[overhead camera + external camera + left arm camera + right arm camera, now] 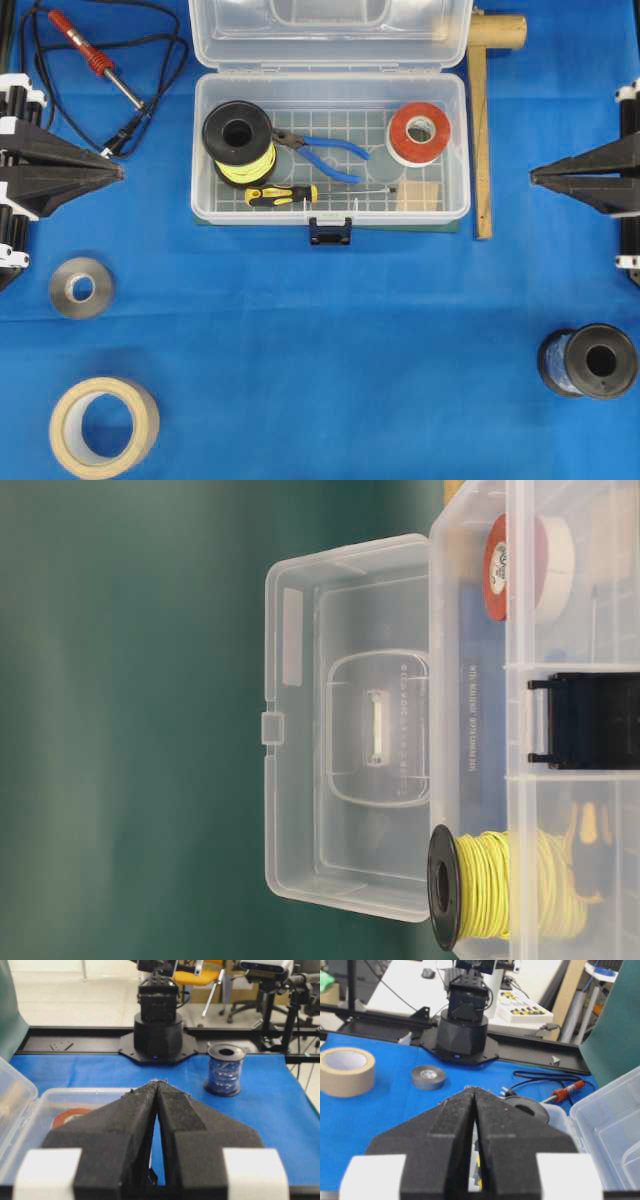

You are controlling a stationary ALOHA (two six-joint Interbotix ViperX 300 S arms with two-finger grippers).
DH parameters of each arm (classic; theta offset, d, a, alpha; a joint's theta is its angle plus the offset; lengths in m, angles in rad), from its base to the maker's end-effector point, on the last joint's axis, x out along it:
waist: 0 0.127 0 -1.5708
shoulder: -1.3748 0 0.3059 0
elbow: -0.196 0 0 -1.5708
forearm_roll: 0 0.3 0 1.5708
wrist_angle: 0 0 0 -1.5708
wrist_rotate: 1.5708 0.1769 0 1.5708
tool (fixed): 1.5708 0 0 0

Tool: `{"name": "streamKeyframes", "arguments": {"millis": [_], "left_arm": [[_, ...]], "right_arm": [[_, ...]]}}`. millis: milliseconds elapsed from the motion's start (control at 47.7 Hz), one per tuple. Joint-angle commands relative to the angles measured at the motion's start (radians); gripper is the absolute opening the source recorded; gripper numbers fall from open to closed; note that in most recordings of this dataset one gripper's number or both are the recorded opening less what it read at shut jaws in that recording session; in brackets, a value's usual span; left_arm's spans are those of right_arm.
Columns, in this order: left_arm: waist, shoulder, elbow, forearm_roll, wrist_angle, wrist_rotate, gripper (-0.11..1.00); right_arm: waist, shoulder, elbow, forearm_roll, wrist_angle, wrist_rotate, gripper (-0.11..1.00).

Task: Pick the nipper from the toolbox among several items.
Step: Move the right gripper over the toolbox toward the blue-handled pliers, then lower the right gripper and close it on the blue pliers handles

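Nipper lies in toolbox, between both fingers.

You see the nipper with blue handles and dark jaws, in the clear toolbox with a grid-patterned floor. The spool is black with yellow wire, the tape roll red and white, the screwdriver yellow and black.

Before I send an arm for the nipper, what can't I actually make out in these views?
- Nipper: seen only overhead; its jaw tips tuck against the yellow wire spool.
- Table-level view: toolbox wall and spool hide the nipper; right edge crops the box.
- Both wrist views: shut gripper fingers block the box interior.
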Motion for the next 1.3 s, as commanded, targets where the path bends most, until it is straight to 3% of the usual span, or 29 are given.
{"name": "streamKeyframes", "arguments": {"millis": [0, 294, 566, 650, 839, 881, 1027, 1279], "left_arm": [[0.000, 0.005, -0.023, -0.032, 0.000, -0.005, 0.02], [0.000, 0.012, -0.021, -0.032, 0.006, -0.003, 0.02], [0.000, 0.012, -0.021, -0.032, 0.006, -0.002, 0.02], [0.000, 0.012, -0.020, -0.032, 0.008, -0.002, 0.02], [0.000, 0.014, -0.017, -0.032, 0.009, -0.002, 0.02], [0.000, 0.014, -0.015, -0.032, 0.009, -0.002, 0.02], [0.000, 0.014, -0.009, -0.032, 0.009, -0.005, 0.02], [0.000, 0.012, -0.005, -0.032, 0.009, -0.006, 0.02]], "right_arm": [[0.002, 0.018, -0.038, 0.003, 0.000, 0.006, 0.02], [-0.140, 0.290, -0.250, 0.020, 0.258, 0.067, 0.02], [-0.227, 0.609, -0.480, 0.008, 0.451, 0.064, 0.03], [-0.236, 0.715, -0.558, -0.006, 0.554, 0.060, 0.18], [-0.239, 0.905, -0.715, -0.066, 0.738, 0.061, 0.72], [-0.242, 0.946, -0.746, -0.077, 0.758, 0.061, 0.77], [-0.255, 1.078, -0.844, -0.081, 0.795, 0.052, 0.68], [-0.281, 1.233, -0.913, -0.086, 0.799, 0.051, 0.66]]}}
